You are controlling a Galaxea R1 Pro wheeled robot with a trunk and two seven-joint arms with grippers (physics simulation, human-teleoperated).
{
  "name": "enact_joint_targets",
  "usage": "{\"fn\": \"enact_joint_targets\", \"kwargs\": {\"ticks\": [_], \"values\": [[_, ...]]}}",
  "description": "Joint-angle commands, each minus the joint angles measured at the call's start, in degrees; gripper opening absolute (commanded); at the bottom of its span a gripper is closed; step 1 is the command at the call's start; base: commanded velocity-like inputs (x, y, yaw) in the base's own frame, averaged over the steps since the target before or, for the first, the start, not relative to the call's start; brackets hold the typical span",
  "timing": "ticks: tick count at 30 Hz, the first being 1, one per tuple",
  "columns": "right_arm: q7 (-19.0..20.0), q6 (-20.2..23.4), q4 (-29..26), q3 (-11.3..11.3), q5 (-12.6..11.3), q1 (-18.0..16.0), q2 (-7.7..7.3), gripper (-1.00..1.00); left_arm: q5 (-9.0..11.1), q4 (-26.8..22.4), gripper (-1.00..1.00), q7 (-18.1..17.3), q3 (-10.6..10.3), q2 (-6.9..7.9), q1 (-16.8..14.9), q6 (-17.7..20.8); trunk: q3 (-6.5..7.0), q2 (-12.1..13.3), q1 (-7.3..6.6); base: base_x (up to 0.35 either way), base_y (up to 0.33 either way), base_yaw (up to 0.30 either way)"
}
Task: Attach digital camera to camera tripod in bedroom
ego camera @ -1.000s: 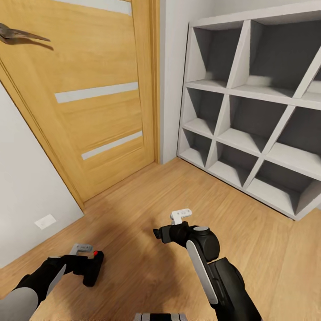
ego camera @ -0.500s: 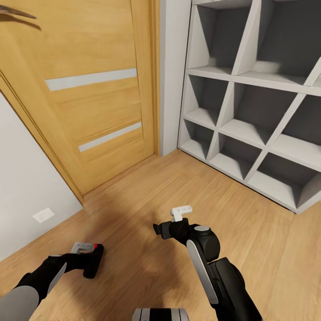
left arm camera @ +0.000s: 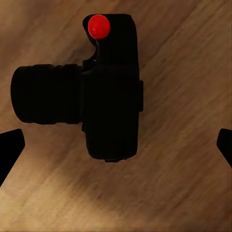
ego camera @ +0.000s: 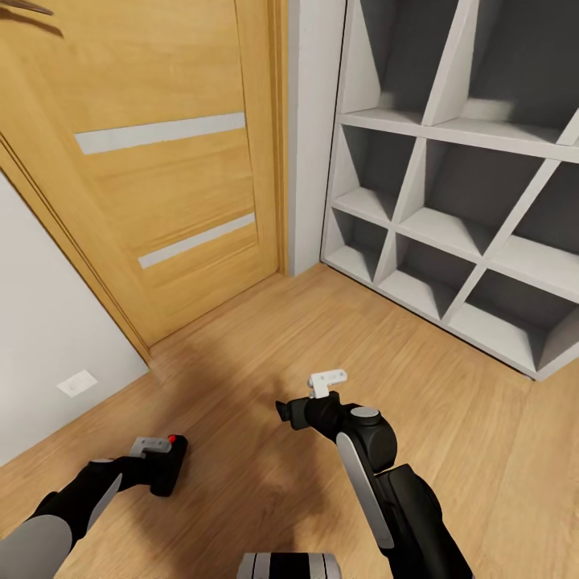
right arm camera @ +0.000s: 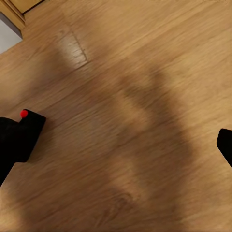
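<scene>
From the head view, the robot looks down at a wooden floor. A wooden door stands at the back, with a white wall to its left and a small white plate low on that wall. A big white shelf with slanted boxes stands on the right. The left gripper is low on the left, and the digital camera sits at its tip, with the red button on top. The right gripper hangs over the floor in the middle, holding nothing. I cannot tell from here how wide its jaws are.

From the left wrist view, the digital camera is black, with its lens sticking out to one side and the red button at one end. The floor is under it. The two dark fingertips sit far out at the edges, well apart from the camera, so the jaws are spread wide.

From the right wrist view, the floor has a soft shadow on it. The digital camera peeks in at one edge. One fingertip shows at the other edge, so these jaws look spread wide too.
</scene>
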Motion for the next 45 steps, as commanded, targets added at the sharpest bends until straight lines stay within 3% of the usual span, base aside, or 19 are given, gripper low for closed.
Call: {"fn": "enact_joint_targets", "kwargs": {"ticks": [1,15,25,45], "values": [[-0.46,0.18,-0.05,0.06,-0.51,-0.04,0.01,1.00,-0.05,-0.25,1.00,-0.06,-0.31,0.02,0.04,0.25,-0.04,-0.02,-0.01,0.000,0.000,0.000],[-0.46,-0.04,-0.05,0.51,-0.48,-0.04,0.01,1.00,-0.52,-0.97,1.00,0.40,-0.19,-0.12,-0.18,0.12,-0.04,-0.02,-0.01,0.000,0.000,0.000],[-0.54,-0.13,-0.06,1.68,-0.44,-0.08,0.01,1.00,-3.93,-1.17,1.00,0.72,-0.06,-0.16,-1.76,-0.05,-2.26,-0.15,0.25,0.000,0.000,0.000],[-1.97,-0.22,-0.06,2.14,-0.43,-0.12,0.01,1.00,-5.11,-1.19,1.00,0.79,0.05,-0.13,-2.48,-0.19,-6.69,-0.42,0.76,0.000,0.000,0.000]]}}
